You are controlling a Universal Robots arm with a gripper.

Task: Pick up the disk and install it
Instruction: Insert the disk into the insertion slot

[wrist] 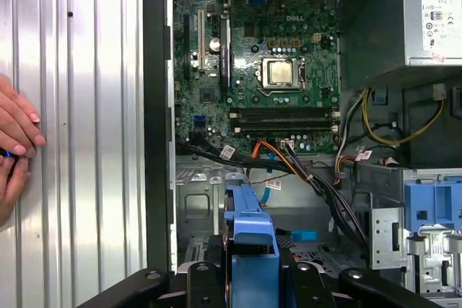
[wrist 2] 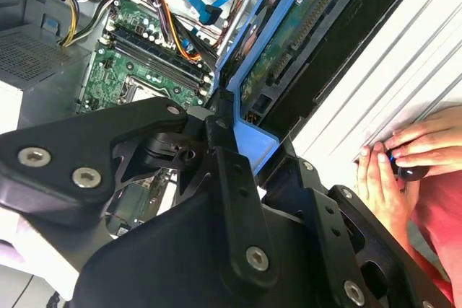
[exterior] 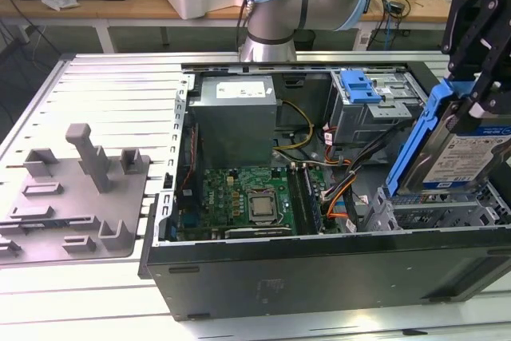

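Note:
My black gripper (exterior: 473, 109) is shut on the disk (exterior: 467, 153), a silver drive with a white-and-blue label in a bright blue carrier. It holds the disk on edge and tilted, just above the metal drive cage (exterior: 435, 212) at the exterior view's right end of the open computer case (exterior: 319, 273). In the second wrist view the disk (wrist 2: 289, 41) shows its green circuit-board underside, with the blue frame between the black gripper fingers (wrist 2: 216, 156). In the first wrist view the carrier's blue edge (wrist: 251, 225) stands over the cage floor (wrist: 198, 210).
Inside the case lie the motherboard (exterior: 251, 197), the grey power-supply box (exterior: 235, 121), cable bundles (exterior: 339, 185) and a smaller blue bracket (exterior: 359, 85). A grey fixture (exterior: 80, 189) sits on the slatted table at the exterior view's left. A person's hand (wrist: 14, 135) rests on the table beside the case.

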